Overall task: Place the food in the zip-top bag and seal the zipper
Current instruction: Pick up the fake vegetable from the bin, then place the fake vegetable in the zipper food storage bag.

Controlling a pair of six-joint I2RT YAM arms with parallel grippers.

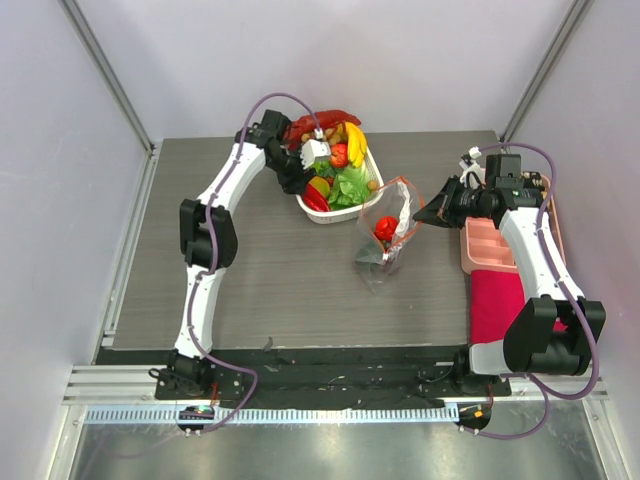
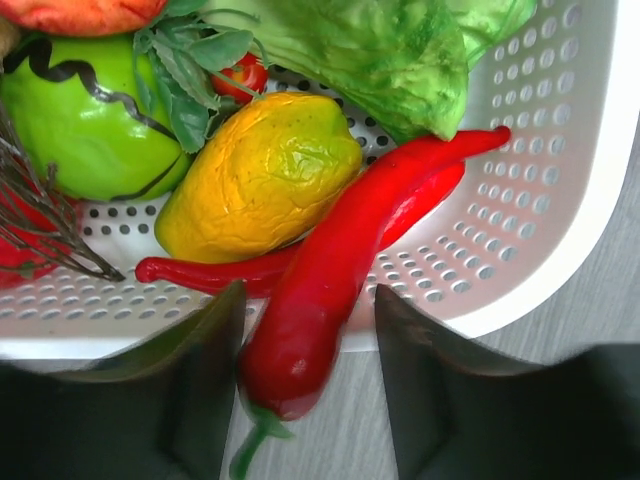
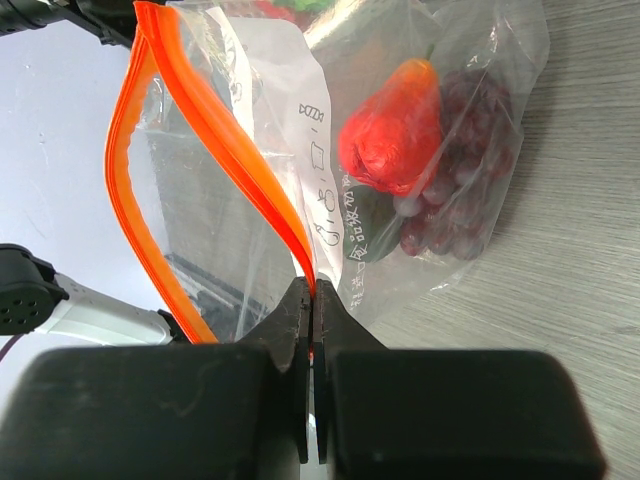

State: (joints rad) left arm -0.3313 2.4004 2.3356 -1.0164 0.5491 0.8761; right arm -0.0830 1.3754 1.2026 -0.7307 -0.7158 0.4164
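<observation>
1. While the right gripper (image 1: 424,213) holds the zip-top bag (image 1: 395,205) up by its mouth, mid-bench toward the right edge, the left gripper (image 1: 318,152) sits over the white basket (image 1: 335,214) of food near the far edge.
2. Left wrist: fingers spread, straddling a red chilli (image 2: 320,280) that overhangs the basket rim; no grip yet.
3. Right wrist: fingers pressed together, pinching the orange zipper (image 3: 215,130) partway along one side. Mouth gapes open. Red fruit (image 3: 390,130) and grapes (image 3: 465,170) lie inside.
4. Judgement: loading step, chilli pick in hand. The next move calls for closing on the chilli, lifting it clear of the rim and carrying it to the open mouth. Sealing not yet due.
</observation>
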